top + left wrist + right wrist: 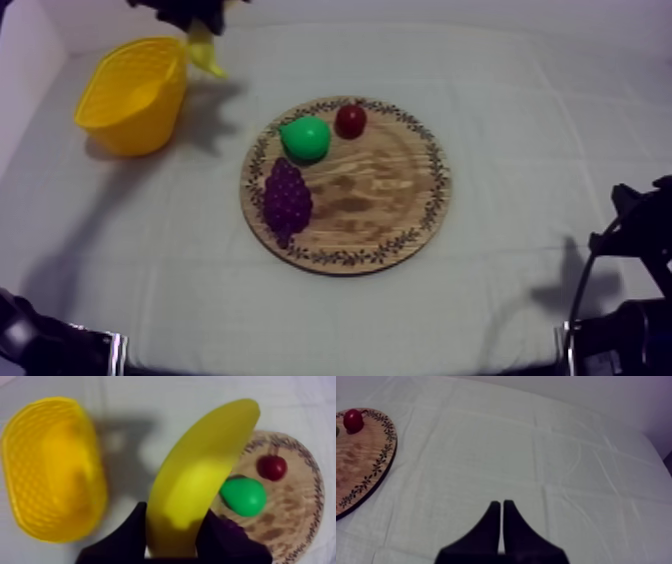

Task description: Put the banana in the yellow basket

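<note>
Grey-white cloth [520, 130] lies below the banana [200, 471], clamped by the left gripper [175, 526] at two o'clock of the basket [135, 128], likely to clear its rim; the right gripper [502, 510] idles closed, empty.

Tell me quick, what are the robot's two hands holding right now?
Left gripper: shut on the banana, beside the yellow basket.
Right gripper: shut on nothing, above the cloth.
</note>
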`<state>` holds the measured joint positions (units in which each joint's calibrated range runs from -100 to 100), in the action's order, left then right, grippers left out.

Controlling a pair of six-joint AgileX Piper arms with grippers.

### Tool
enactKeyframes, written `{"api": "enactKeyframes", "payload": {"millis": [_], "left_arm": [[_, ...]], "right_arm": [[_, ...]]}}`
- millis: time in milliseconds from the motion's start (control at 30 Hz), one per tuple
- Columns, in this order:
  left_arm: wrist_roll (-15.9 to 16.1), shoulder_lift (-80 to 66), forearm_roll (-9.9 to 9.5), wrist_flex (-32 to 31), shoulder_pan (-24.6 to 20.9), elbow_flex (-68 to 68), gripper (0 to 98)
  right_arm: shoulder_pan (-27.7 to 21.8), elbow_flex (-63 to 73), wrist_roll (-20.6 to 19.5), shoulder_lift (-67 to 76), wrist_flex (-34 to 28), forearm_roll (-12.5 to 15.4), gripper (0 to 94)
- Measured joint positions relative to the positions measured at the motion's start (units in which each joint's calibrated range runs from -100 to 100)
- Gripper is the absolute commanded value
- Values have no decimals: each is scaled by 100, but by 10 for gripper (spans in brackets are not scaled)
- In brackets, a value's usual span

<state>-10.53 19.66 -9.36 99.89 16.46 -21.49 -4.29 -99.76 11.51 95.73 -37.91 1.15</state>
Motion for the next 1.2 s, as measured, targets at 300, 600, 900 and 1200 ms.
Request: {"api": "enactKeyframes", "payload": {"millis": [300,600,900,1200], "left_arm": [[289,254,-169,-37,-1039,-277,276],[321,841,-175,-461,-1505,-184,278],[229,1311,-51,-1027,-1561,311,281],[306,1623,40,-1480,-1684,351,322]], "right_arm": [[0,0,0,0,0,0,3],[0,0,0,0,0,0,3],[0,0,0,0,0,0,3],[0,0,0,0,0,0,3]]}}
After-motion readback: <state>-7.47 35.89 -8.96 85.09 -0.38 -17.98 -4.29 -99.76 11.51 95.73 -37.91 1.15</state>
